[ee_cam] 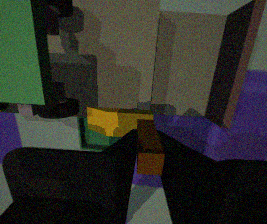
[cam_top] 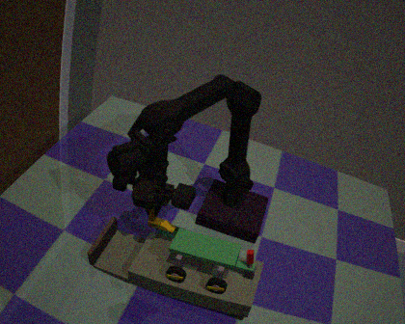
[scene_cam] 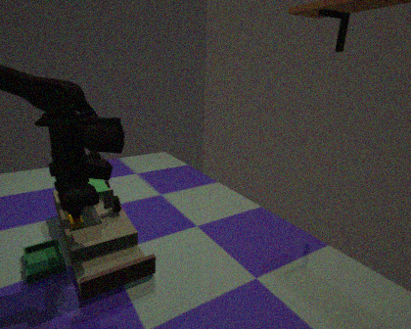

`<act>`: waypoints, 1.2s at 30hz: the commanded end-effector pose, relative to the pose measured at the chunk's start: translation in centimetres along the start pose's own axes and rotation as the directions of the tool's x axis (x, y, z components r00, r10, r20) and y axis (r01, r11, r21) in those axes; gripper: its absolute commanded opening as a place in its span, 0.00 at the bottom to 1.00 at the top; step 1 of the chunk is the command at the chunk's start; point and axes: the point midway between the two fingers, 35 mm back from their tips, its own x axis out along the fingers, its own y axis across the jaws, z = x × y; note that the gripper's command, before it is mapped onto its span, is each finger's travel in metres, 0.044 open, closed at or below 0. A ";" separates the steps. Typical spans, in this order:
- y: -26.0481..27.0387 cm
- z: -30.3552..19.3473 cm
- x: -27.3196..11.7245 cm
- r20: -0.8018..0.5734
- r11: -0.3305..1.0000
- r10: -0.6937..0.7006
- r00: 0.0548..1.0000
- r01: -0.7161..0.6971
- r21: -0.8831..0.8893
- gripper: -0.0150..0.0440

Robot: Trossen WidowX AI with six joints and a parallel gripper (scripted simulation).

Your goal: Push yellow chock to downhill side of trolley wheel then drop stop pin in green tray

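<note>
From here, the arm arches through the middle of the top view, bent at its elbow, wrist hanging low left of centre. The gripper points downward, its fingers nearly together, clamped on something.
</note>
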 end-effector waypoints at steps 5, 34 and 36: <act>0.0 0.1 2.0 -0.005 1.000 0.010 1.000 -0.010 0.003 0.25; 1.2 0.1 4.7 -0.005 1.000 0.012 1.000 -0.012 0.003 0.25; 1.4 0.1 4.7 -0.005 1.000 0.012 1.000 -0.012 0.003 0.25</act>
